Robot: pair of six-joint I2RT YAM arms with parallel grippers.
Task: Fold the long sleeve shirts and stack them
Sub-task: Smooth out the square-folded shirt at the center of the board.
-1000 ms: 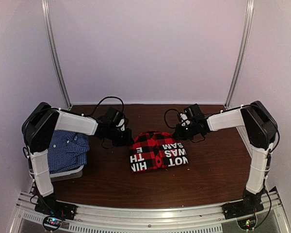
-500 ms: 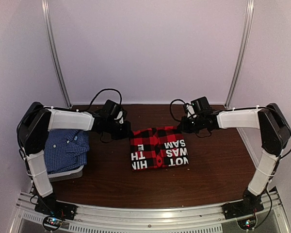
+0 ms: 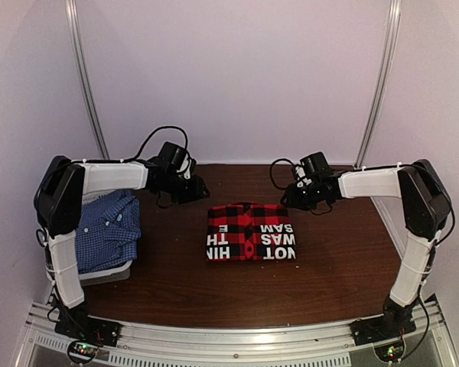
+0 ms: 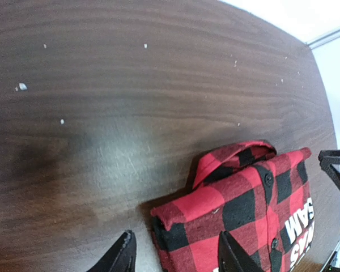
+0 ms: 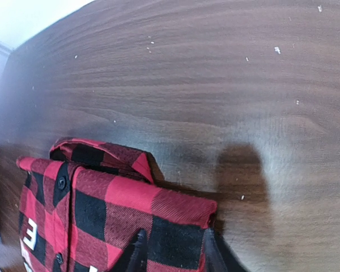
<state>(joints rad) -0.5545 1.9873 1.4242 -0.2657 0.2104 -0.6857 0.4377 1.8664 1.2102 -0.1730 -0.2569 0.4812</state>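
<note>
Red plaid shirt (image 3: 251, 242): folded into a flat rectangle in the middle of the worktop (image 3: 336, 287), with the white lettering (image 3: 279, 245) facing up and the collar (image 4: 233, 157) at the far edge.
Long axis: left to right across the worktop, a little longer that way than from near to far.
Blue check shirt (image 3: 107, 229): off to the left and well apart from the red one, draped over a pale basket (image 3: 111, 274). It looks loosely bunched, and I cannot tell how far it is folded.
Left gripper (image 4: 177, 252): jaws spread with nothing between them. It hangs just above and beyond the red shirt's far left corner, which lies flat on the wood.
Right gripper (image 5: 173, 249): jaws parted, more narrowly than the left. The far right corner lies flat under the gap and is not lifted, so it reads as free, not pinched.
Key relation: the red shirt lies on the near side of both grippers, one at each far corner and about equally close. Only the left arm is beside the blue shirt.
Step in hand: the squared edges suggest the fold on the red shirt is done.
Next move, as a judgement: stacking means bringing the two shirts together along the left-right line. The left arm is better placed to reach the blue one.
Risk: a one-sided lift could spill the fold open.
</note>
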